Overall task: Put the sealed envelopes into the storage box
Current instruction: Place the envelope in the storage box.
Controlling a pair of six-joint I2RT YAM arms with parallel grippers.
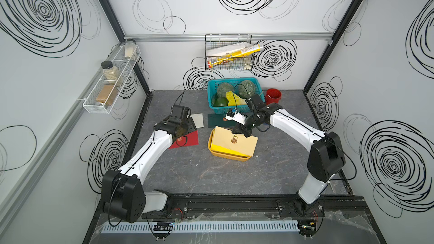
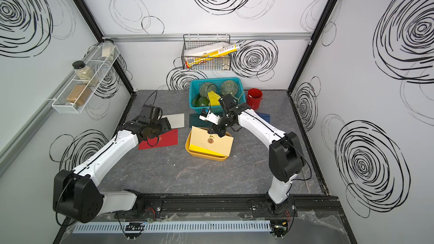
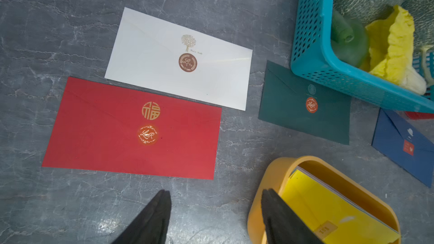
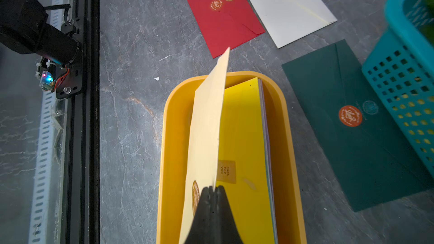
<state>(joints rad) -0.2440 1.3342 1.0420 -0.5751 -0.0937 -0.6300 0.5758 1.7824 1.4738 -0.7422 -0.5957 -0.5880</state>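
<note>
I looked at the big grey table [image 1: 211,174] first. The orange-yellow storage box [image 1: 225,157] sat near its middle. A yellow envelope [image 4: 244,125] already lay flat inside it.

4 envelopes waited on the table outside the box: the red envelope [image 3: 133,130], the white envelope [image 3: 178,59], the dark green envelope [image 3: 305,104] just beside the teal basket [image 3: 312,50], and the navy envelope [image 3: 404,144].

The beige envelope [image 1: 234,140] hung over the box, tipped up on its side and a bit crooked. 1 corner poked out past the rim.

The right gripper [image 4: 212,188] had its fingers pinched tight on that envelope's edge, near the round seal [image 1: 234,140]. The left gripper [image 3: 215,192] had its fingers spread wide with nothing in them. It was above bare table between the red envelope and the box.

I thought the good way was to turn the wrist until the long sides matched the box. Then I would tip the envelope flat, go down low and only then let go. Dropped from high up, it could lean on the rim or slide out.
</note>
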